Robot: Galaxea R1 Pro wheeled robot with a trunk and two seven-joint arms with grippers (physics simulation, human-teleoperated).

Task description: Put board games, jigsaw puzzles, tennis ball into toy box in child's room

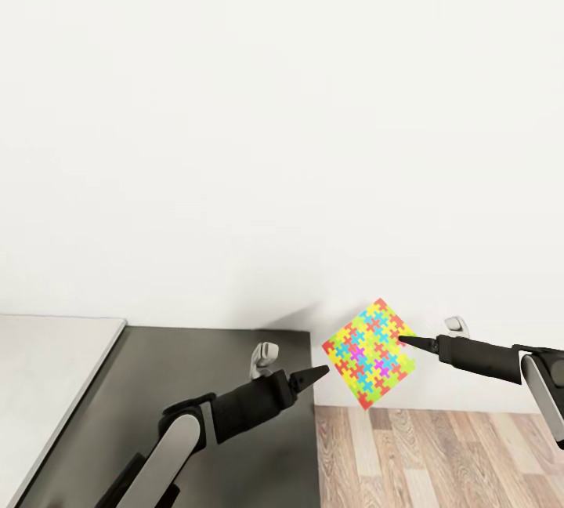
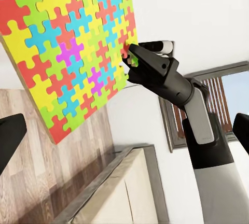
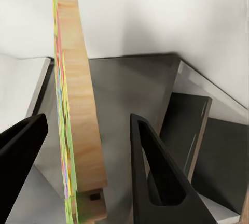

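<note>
Currently the right gripper [image 1: 401, 338] pinches the right edge of a flat jigsaw-puzzle box with yellow, blue, pink and green interlocking pattern [image 1: 369, 354]; the box hangs tilted in mid-air, beyond the right edge of the dark grey cabinet top [image 1: 196, 367], above wood-plank floor [image 1: 439, 453]. Its plain wooden side [image 3: 78, 120] sits between the black fingers [image 3: 155, 177]. Left gripper [image 1: 323, 371] empty, jaws parted, tips just short of the box's left corner. Pale desk top [image 1: 47, 367] adjoins the cabinet's left edge.
</note>
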